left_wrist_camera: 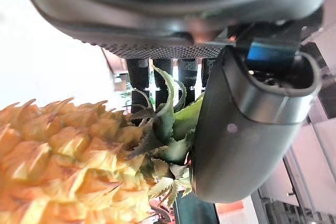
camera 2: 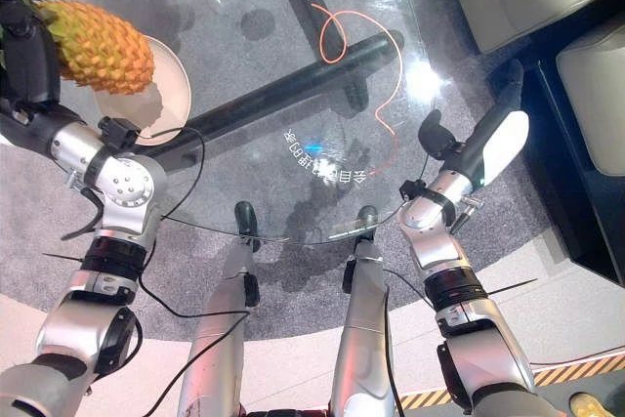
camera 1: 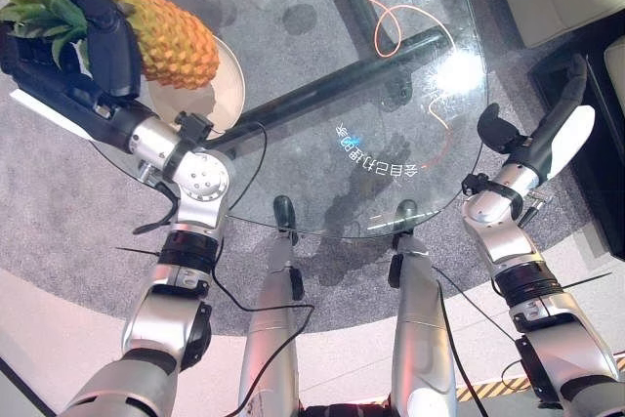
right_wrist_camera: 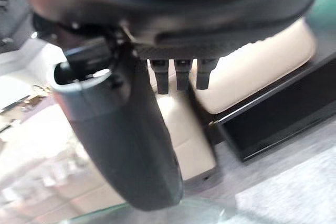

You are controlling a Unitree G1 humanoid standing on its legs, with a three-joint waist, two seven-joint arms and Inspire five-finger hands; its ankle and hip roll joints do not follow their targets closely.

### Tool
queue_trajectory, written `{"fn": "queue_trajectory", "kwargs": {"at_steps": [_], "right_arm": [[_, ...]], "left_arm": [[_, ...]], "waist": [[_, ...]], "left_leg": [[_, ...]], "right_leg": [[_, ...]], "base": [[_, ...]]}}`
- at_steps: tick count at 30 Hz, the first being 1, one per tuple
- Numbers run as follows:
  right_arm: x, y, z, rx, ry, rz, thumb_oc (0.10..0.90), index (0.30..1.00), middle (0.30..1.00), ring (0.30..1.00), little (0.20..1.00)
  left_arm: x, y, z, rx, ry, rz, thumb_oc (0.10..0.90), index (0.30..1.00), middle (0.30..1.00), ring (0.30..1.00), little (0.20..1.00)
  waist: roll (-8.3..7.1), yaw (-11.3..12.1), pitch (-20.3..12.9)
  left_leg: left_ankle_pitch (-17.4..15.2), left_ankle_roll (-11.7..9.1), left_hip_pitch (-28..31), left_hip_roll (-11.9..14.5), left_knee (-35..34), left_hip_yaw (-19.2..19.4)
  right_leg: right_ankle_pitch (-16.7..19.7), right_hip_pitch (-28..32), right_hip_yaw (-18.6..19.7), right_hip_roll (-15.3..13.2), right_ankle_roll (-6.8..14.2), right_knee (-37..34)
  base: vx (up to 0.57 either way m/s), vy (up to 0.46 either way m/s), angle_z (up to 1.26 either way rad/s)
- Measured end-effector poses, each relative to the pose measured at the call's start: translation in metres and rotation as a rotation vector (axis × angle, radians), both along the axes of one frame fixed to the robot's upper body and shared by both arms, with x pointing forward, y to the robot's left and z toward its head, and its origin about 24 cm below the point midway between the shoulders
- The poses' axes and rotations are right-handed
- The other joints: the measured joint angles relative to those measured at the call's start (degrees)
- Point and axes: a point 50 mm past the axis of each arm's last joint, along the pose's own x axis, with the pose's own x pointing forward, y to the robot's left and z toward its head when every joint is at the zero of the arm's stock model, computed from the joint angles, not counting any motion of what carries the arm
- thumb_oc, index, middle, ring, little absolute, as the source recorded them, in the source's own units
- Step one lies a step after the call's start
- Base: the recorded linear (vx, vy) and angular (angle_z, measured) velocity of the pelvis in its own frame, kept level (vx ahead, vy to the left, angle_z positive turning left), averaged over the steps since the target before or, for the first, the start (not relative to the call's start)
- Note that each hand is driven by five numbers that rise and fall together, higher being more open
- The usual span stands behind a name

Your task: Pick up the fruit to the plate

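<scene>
Left hand fingers curled round pineapple crown, fruit over plate (contact unclear); right hand fingers straight, holding nothing.

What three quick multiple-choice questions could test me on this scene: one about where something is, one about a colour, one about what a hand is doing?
1. Where is the pineapple?
A. Over the plate, held by the left hand
B. On the floor
C. By the right hand

2. What colour is the plate?
A. Blue
B. Cream
C. Black

3. What is the right hand doing?
A. Gripping a cup
B. Pressing the plate
C. Open, holding nothing

Answers:
1 A: the left hand's fingers curl round the leafy crown, the fruit's body over the plate.
2 B: its rim looks pale cream on the glass table.
3 C: its fingers are straight, with nothing between them.
</scene>
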Motion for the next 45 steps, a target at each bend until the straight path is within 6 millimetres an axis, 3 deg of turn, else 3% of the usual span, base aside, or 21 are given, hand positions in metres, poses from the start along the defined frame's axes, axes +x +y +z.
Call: {"fn": "queue_trajectory", "kwargs": {"at_steps": [5, 13, 30, 45], "right_arm": [[0.002, -0.014, -0.007, 0.108, 0.007, -0.035, 0.800, 0.900, 0.900, 0.900, 0.900], [-0.006, -0.057, -0.042, 0.386, 0.072, -0.177, 0.800, 0.900, 0.900, 0.900, 0.900], [-0.022, -0.077, -0.083, 0.508, 0.270, -0.238, 0.800, 0.900, 0.900, 0.900, 0.900], [-0.020, -0.077, -0.082, 0.530, 0.262, -0.212, 0.800, 0.900, 0.900, 0.900, 0.900]], "left_arm": [[0.008, 0.011, 0.008, 0.059, 0.059, 0.063, 0.100, 0.300, 0.300, 0.300, 0.200], [0.018, 0.024, 0.007, 0.083, 0.165, 0.126, 0.100, 0.300, 0.300, 0.300, 0.200], [0.026, 0.037, -0.006, 0.045, 0.324, 0.159, 0.100, 0.300, 0.300, 0.300, 0.200], [0.030, 0.045, -0.017, 0.055, 0.424, 0.156, 0.100, 0.300, 0.300, 0.300, 0.200]], "waist": [[0.00, -0.16, 0.00], [-0.05, -0.74, 0.03], [-0.13, -1.25, 0.08], [-0.13, -1.17, 0.08]], "left_leg": [[0.00, -0.01, -0.18, 0.19, -0.04, 0.13], [0.01, -0.01, -0.54, 0.26, -0.19, 0.16], [0.37, -0.55, -1.28, 0.96, -0.06, -0.03], [0.38, -0.57, -1.31, 1.00, -0.05, -0.15]], "right_leg": [[0.10, -0.26, 0.05, 0.17, -0.04, -0.06], [0.11, -0.63, 0.01, 0.23, -0.05, -0.14], [0.36, -1.50, -0.02, 1.07, -0.44, 0.11], [0.36, -1.42, -0.12, 1.12, -0.45, 0.12]], "base": [[0.01, -0.001, -0.02], [0.00, 0.000, 0.00], [0.00, 0.000, 0.00], [0.00, 0.000, 0.00]]}}
